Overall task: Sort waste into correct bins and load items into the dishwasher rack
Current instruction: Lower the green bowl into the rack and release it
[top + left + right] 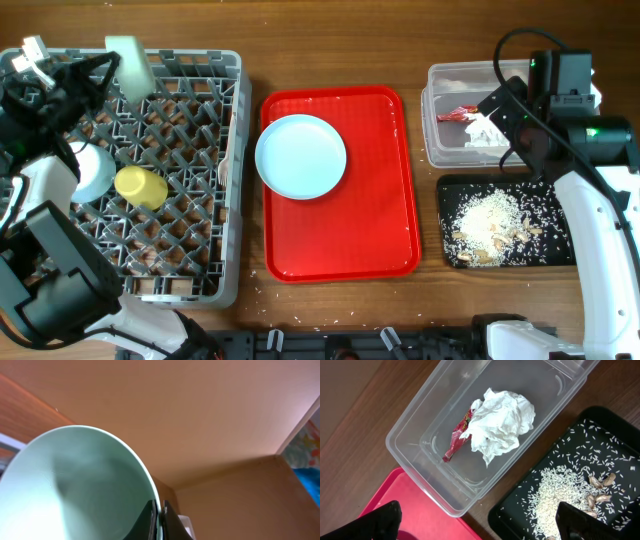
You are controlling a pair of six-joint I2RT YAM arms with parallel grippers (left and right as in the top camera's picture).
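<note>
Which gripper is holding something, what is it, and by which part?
The left gripper pinches the bowl by its rim, one finger inside and one outside. The right gripper is open and holds nothing.

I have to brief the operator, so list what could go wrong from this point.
1. The left pincer holds the bowl only by a thin bite on its rim, above the rack. It could slip out and drop, or tip over once released.
2. The cup lies on its side in the rack, not far from the bowl. Lowering the bowl there might knock it or roll it.
</note>
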